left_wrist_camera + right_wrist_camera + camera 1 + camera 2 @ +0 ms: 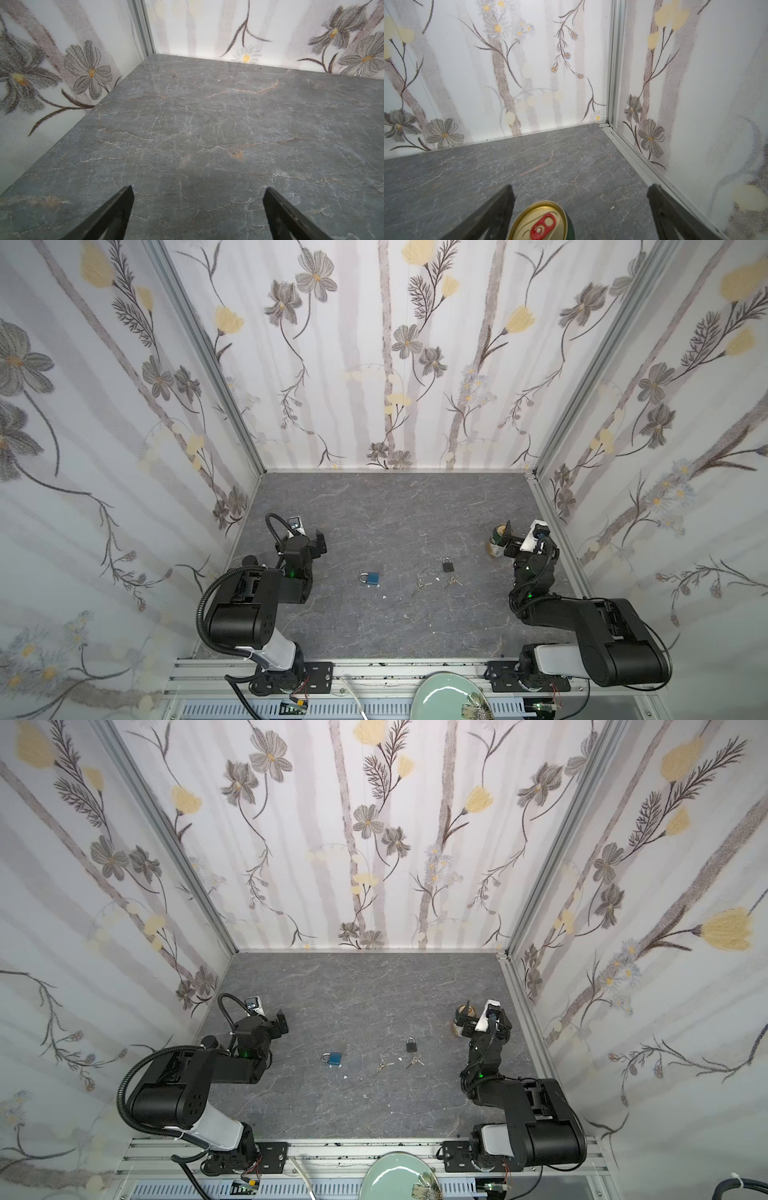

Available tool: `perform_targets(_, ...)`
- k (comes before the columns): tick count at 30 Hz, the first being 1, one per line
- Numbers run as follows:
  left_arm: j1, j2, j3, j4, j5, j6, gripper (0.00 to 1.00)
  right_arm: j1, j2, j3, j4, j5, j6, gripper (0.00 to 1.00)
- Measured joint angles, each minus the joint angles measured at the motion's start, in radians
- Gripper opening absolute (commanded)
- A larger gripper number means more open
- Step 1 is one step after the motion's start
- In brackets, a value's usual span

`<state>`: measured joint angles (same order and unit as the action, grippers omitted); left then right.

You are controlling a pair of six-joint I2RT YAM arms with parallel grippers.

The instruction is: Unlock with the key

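Green plate (pixel 436 697) sits nearest, at the near edge, outside the bench (pixel 395 510) and between the two arm bases, in both top views. Bench is grey stone-look, walled with floral panels.

Blue lock (pixel 372 578) lies flat mid bench, left of centre, shackle pointing left. Black lock (pixel 447 564) lies right of centre, slightly farther back, shackle pointing far. Whether either shackle is latched is too small to tell. Right keys (pixel 452 581) lie just near of the black lock, apart from it. Left keys (pixel 419 583) lie between the two locks, closer to the black one. All four lie loose on the bench, well apart from both tools.

Left tool (pixel 198 188) sits at the left side of the bench, fingers spread wide over bare surface, pointed at the far left corner.

Right tool (pixel 581 186) sits at the right side near the right wall, fingers spread wide. Can (pixel 538 221), gold top with red tab, stands upright between those fingers, closer to one of them. Contact with the can is unclear.
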<state>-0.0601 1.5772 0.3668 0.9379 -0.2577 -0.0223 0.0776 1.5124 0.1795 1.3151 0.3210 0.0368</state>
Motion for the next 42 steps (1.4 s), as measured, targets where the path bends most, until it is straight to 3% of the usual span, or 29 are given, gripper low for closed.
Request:
perform_targets(27, 0.016, -0.005, 0.000, -0.003, 0.016, -0.005, 1.00, -0.001, -0.036, 0.000, -0.023, 0.000, 0.000, 1.00)
perform_targets(33, -0.028, -0.124, 0.102, -0.181, -0.034, 0.000, 1.00, 0.000, -0.246, 0.113, -0.238, -0.005, 0.011, 1.00)
perform_targets(37, -0.039, -0.188, 0.232, -0.404, -0.103, -0.035, 1.00, -0.003, -0.338, 0.165, -0.386, -0.028, 0.065, 1.00)
perform_targets(42, -0.028, -0.215, 0.467, -0.767, -0.090, -0.212, 1.00, -0.052, -0.417, 0.313, -0.641, -0.128, 0.295, 1.00)
